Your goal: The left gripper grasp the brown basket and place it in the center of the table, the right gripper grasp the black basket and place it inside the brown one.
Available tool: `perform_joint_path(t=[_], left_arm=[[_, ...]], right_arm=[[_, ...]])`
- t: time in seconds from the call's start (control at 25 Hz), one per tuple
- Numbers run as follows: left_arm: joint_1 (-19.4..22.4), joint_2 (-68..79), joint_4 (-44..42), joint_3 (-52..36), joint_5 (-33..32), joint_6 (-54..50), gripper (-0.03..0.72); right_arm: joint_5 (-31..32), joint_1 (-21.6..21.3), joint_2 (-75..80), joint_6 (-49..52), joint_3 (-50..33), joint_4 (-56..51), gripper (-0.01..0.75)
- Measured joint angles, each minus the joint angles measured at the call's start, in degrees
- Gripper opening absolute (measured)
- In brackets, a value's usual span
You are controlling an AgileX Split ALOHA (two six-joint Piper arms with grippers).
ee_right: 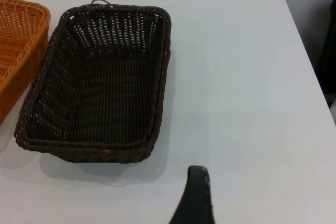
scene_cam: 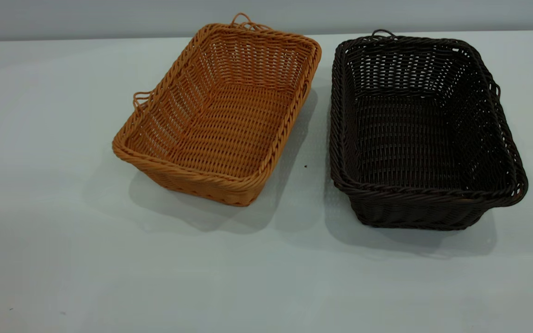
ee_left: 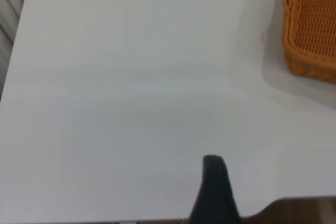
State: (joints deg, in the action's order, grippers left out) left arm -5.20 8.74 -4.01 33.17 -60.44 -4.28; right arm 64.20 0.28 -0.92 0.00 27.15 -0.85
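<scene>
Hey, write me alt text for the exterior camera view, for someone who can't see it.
Two empty rectangular woven wicker baskets sit side by side, apart, on a plain pale grey-white table: an orange-tan basket at left, angled, and a very dark brown-black basket at right. No robot arm shows in this view.

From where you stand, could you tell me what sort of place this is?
Probably a robot test bench, not a home: a plain pale tabletop, a bare wall behind, only an orange-tan wicker basket and a dark brown-black wicker basket.

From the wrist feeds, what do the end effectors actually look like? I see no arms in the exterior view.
Little shows. The left gripper end effector appears as one dark, tapered finger with a rounded tip. The right gripper shows a similar black finger with a faintly textured edge. No cables, markings or arm links are visible.
</scene>
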Motion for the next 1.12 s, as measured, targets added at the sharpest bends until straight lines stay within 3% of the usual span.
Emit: perform_joint_path(t=[0.16, 0.44, 0.64, 0.84, 1.12], left_arm=[[0.00, 14.68, -0.01, 3.03, 8.92, -0.11, 0.509], [0.00, 41.61, 0.50, 7.00, 31.64, 0.76, 0.509], [-0.21, 62.01, 0.61, 14.07, 38.05, 0.76, 0.509], [-3.77, 80.49, 0.40, 23.66, 43.14, 0.76, 0.509], [-8.82, 102.61, 0.40, 37.36, 44.46, 0.76, 0.509]], right_arm=[[-0.05, 0.00, 0.00, 0.00, 0.00, -1.01, 0.583], [-0.11, 0.00, 0.00, 0.00, 0.00, -1.68, 0.583], [-0.51, 0.00, 1.77, 1.19, 1.18, -1.78, 0.583], [-1.55, 0.00, 10.85, 1.37, 5.69, -1.73, 0.587], [-7.35, 0.00, 26.94, 2.52, 7.91, -1.79, 0.587]])
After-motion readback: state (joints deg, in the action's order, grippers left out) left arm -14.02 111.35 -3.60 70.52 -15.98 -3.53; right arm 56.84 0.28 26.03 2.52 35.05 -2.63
